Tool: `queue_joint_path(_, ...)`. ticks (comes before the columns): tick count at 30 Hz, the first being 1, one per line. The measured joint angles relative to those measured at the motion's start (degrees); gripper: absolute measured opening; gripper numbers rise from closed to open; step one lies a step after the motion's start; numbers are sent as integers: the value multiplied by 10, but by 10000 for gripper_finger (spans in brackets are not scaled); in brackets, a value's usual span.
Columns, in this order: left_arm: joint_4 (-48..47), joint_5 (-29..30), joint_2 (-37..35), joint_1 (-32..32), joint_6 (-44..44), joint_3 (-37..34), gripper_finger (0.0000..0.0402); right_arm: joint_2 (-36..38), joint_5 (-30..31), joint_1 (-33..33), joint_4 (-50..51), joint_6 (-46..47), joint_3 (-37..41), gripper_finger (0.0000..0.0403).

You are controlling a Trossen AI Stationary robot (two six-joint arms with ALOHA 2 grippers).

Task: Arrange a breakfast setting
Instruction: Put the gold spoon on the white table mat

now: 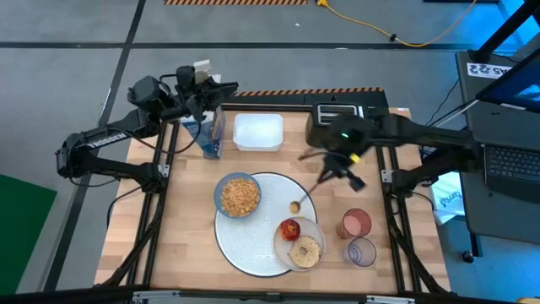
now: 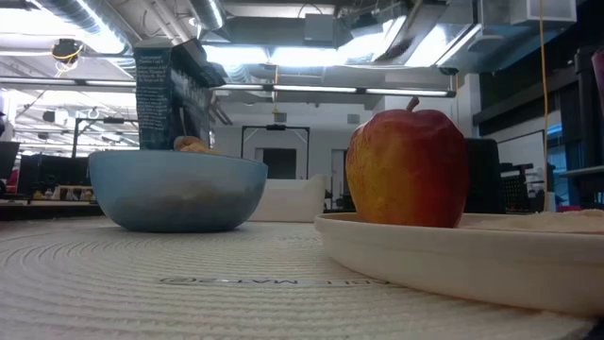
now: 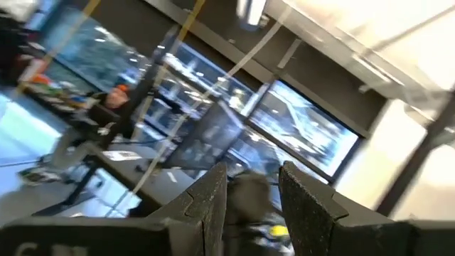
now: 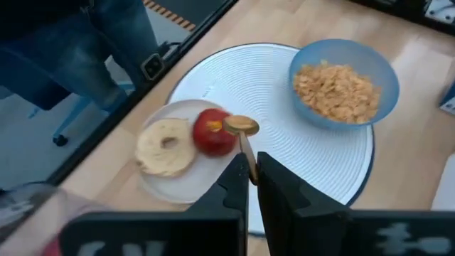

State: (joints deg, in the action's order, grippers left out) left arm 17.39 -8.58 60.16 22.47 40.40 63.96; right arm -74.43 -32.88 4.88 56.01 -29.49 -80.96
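Note:
A round white mat point(image 1: 257, 245) lies at the table's near middle. On it stand a blue bowl point(image 1: 239, 194) of tan cereal point(image 4: 334, 89) and a cream plate point(image 1: 314, 230) with a red apple point(image 1: 291, 228) and a bagel point(image 1: 305, 251). The pink tumbler point(image 1: 356, 224) and the purple tumbler point(image 1: 363, 252) stand right of the mat. My right gripper point(image 1: 331, 175) is shut on a thin golden spoon point(image 1: 305, 196) above the mat's right part. My left gripper point(image 3: 252, 203) is open at the far left, by the top of a blue carton point(image 1: 207, 127), pointing up into the room. My right gripper pinches the spoon's handle point(image 4: 250, 165) between its two fingers. The fingers slant down from the table's far right and lie along the spoon. The spoon sticks out ahead of them, its bowl end point(image 4: 242, 126) lowest, above the mat beside the plate's far rim.
A white square tub point(image 1: 257, 133) and a black toaster point(image 1: 337, 118) stand along the far edge. The blue carton stands upright left of the tub. Bare wood lies left of the mat and between the mat and the tub.

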Motion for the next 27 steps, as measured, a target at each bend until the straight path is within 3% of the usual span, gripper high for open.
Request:
queue_joint_path(4, 26, -72, -3, 27, 15, 0, 119, -65, -73, 62, -50, -76, 4, 14)
queue_joint_path(11, 34, -165, -11, 63, 15, 0, 119, -202, -182, 127, -117, -126, 4, 14)
queue_joint_path(19, 32, -277, -19, 120, 31, 0, 119, -308, -206, 139, -110, -254, 0, 14)
queue_joint_path(27, 32, -286, -22, 148, 47, 0, 119, -380, -193, 139, -114, -329, -50, 14)
